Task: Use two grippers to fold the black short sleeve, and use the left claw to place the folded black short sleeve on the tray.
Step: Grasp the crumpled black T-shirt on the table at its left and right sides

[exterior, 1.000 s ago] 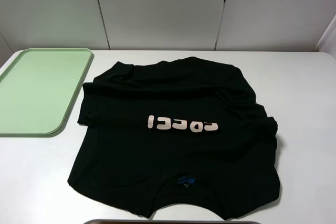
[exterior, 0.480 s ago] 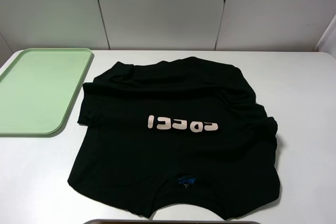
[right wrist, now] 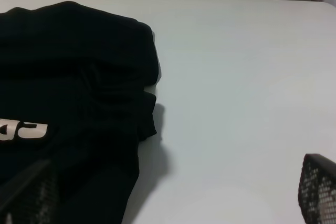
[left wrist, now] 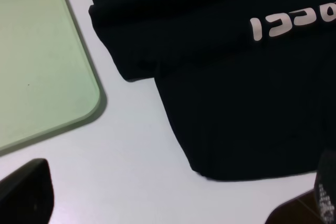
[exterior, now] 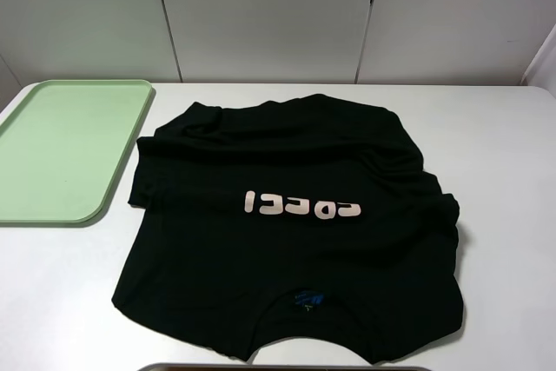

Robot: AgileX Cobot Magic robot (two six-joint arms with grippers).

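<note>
Step in hand: none of the folding has begun, by my judgement; the shirt lies spread out and nothing is holding it.
Left gripper (left wrist: pixel 173 203): its jaws stand wide, holding nothing; only the tips show in its wrist view, hanging above the near left corner of the shirt, over bare table.
Right gripper (right wrist: pixel 173 192): also wide and empty, seen only as tips at the edge of its wrist view, hanging by the right side of the shirt.
Black shirt (exterior: pixel 291 232): lies flat in the middle of the white table (exterior: pixel 504 215), collar and small blue neck label (exterior: pixel 308 301) at the near edge, hem at the far edge, pale pink lettering (exterior: pixel 301 205) across the chest. The right sleeve is bunched and rumpled; the left sleeve reaches toward the tray.
Next move: I'd say both grippers need to drop onto the cloth edge, one on each side, and pinch it together so the fold comes over evenly.
Green tray (exterior: pixel 35 206): at the far left, just beside the left sleeve but apart from it, nothing on it.
In the way: nothing that I can see; the rumpled right side may fold untidily.
Far side: plain white wall panels (exterior: pixel 269 15).
</note>
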